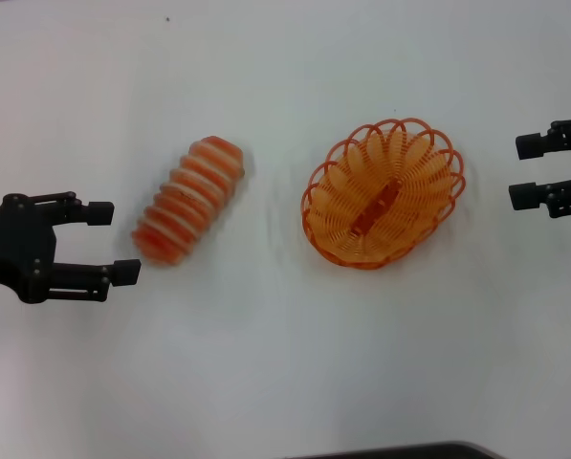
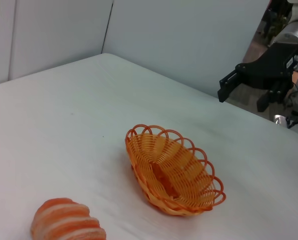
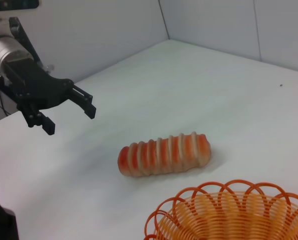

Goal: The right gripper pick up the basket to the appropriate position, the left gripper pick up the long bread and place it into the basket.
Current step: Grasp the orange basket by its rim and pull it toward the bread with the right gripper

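Observation:
The long bread (image 1: 187,197), ribbed orange and cream, lies on the white table left of centre; it also shows in the left wrist view (image 2: 66,221) and the right wrist view (image 3: 164,153). The orange wire basket (image 1: 384,191) stands empty right of centre, also seen in the left wrist view (image 2: 171,169) and the right wrist view (image 3: 233,212). My left gripper (image 1: 113,243) is open, just left of the bread's near end; it also shows in the right wrist view (image 3: 69,114). My right gripper (image 1: 524,172) is open at the right edge, apart from the basket, and also shows in the left wrist view (image 2: 243,89).
The white table (image 1: 285,363) spreads around both things. Grey wall panels (image 2: 188,35) stand behind the table. A dark edge (image 1: 400,451) shows at the front of the table.

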You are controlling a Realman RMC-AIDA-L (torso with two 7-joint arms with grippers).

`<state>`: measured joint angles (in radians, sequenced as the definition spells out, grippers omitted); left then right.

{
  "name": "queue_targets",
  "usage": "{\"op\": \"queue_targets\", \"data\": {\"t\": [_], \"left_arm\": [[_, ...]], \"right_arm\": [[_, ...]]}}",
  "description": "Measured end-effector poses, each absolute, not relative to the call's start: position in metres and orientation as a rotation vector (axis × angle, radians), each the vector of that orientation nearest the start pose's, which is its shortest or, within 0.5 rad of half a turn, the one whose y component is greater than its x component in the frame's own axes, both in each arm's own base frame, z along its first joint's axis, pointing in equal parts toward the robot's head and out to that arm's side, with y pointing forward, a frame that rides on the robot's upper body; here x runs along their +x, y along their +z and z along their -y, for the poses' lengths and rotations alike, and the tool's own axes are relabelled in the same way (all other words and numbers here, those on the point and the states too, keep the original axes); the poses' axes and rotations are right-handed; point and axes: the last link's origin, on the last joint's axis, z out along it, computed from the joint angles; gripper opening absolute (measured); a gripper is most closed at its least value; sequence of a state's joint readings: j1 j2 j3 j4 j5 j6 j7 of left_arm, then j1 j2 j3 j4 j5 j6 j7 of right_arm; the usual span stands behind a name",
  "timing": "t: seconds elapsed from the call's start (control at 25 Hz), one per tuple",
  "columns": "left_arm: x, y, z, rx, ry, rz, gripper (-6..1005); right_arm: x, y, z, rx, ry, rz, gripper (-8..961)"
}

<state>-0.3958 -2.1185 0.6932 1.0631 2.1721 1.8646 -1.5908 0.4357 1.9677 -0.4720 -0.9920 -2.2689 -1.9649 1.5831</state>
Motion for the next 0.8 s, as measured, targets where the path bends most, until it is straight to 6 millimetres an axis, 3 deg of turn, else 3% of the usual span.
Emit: {"op": "queue_targets", "data": {"t": [0.52,0.8], "left_arm": [[-0.265,0.040,-0.280,-2.912,-0.482,0.673,888],[-0.265,0.039,-0.280,-2.914,-0.478,0.671,887]], "right_arm": [[0.299,0.109,-0.284,-2.786,0.410,-0.799,823],[0.276,0.145,-0.324,-2.593,0.410,-0.971,822]]}}
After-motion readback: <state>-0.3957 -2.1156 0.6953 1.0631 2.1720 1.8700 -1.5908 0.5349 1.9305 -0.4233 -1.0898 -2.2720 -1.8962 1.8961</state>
